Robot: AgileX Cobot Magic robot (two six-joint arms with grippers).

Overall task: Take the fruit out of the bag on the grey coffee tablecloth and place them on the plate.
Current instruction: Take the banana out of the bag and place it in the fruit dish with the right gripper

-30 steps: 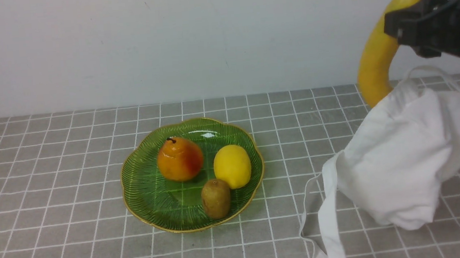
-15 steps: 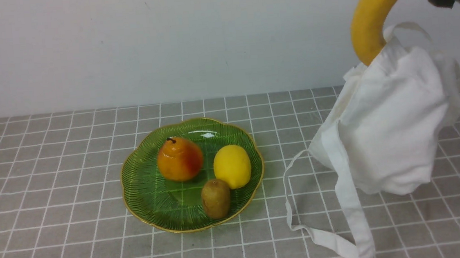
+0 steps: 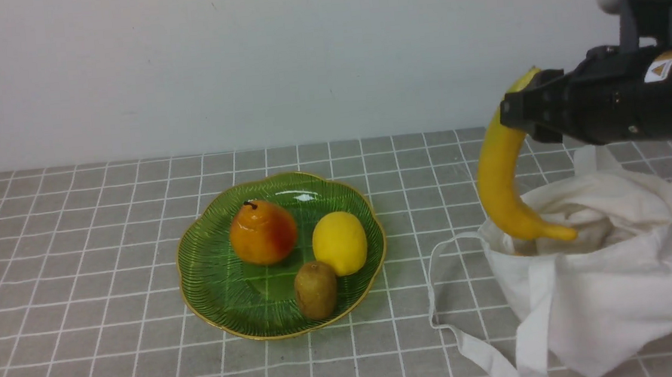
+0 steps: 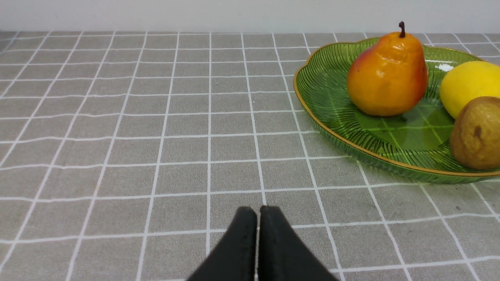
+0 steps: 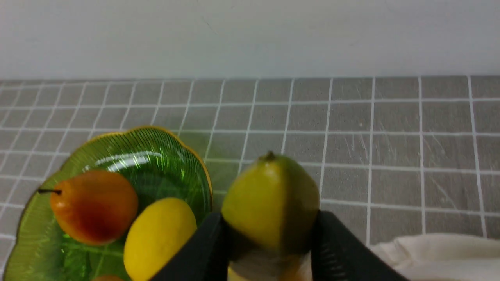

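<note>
My right gripper [image 3: 523, 111] is shut on the upper end of the long yellow banana [image 3: 500, 181], which hangs down with its lower tip over the open mouth of the white cloth bag [image 3: 607, 287]. In the right wrist view the banana's end [image 5: 269, 201] sits pinched between my two black fingers [image 5: 203, 249]. The bag rests slumped on the grey grid tablecloth [image 3: 78, 263], its straps trailing to the front. The green gold-rimmed plate [image 3: 211, 282] lies left of the bag. My left gripper [image 4: 258, 212] is shut and empty, low over the cloth near the plate [image 4: 324, 97].
On the plate lie an orange-red pear [image 3: 262, 232], a yellow lemon [image 3: 339, 243] and a brown kiwi [image 3: 316, 289]. A white wall stands behind the table. The bag's loose strap [image 3: 461, 334] lies between the plate and the bag.
The banana has come free of the bag, which has dropped back onto the cloth. My right gripper has moved down and left with the banana.
</note>
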